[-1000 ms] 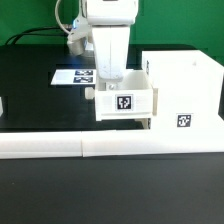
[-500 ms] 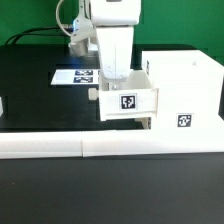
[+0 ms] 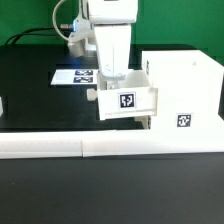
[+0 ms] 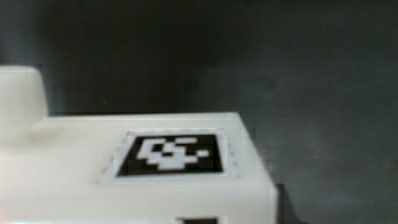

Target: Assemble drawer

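Observation:
A small white drawer box (image 3: pixel 127 101) with a black tag on its front hangs a little above the black table, slightly tilted, beside the larger white drawer housing (image 3: pixel 185 85) on the exterior view's right. My gripper (image 3: pixel 110 78) reaches down into the box from above and is shut on its wall; the fingertips are hidden. A small knob (image 3: pixel 91 92) sticks out of the box on the exterior view's left. In the wrist view a white tagged panel of the box (image 4: pixel 175 155) fills the near part; no fingers show there.
The marker board (image 3: pixel 72 76) lies behind the arm on the black table (image 3: pixel 40 100). A long white rail (image 3: pixel 60 146) runs across the table. A small white part (image 3: pixel 2 105) sits at the exterior view's far left.
The gripper has held the drawer box in about the same place; the box now tilts a little.

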### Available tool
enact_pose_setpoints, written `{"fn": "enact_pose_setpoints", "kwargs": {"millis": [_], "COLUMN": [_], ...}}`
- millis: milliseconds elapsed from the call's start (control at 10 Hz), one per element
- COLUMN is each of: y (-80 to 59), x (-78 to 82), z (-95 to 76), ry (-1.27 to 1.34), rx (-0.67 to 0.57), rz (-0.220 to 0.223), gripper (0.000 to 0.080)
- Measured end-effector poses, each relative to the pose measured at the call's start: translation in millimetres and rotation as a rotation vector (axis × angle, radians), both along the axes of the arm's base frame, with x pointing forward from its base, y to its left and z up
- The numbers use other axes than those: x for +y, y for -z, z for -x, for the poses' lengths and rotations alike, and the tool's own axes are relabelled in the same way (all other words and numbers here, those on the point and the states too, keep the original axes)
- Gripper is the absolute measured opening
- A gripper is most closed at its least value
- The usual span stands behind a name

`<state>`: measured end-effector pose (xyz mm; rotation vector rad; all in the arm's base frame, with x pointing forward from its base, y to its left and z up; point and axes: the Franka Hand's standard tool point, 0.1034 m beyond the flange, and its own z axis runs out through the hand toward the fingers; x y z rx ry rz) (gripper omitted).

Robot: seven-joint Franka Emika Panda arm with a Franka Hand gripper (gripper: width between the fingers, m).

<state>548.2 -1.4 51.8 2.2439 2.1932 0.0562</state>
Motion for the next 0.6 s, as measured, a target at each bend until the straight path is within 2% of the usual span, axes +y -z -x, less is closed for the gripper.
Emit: {"fn": "enact_pose_setpoints", "kwargs": {"millis": [400,600], "y": [-0.7,-0.7], "x": [8.8,7.5], "z": [-1.3,-1.7], "ry": [0.067,0.066], "rx": [0.002,0.004], "rz": [-0.002,-0.002], "gripper": [0.0042,0.0042]}}
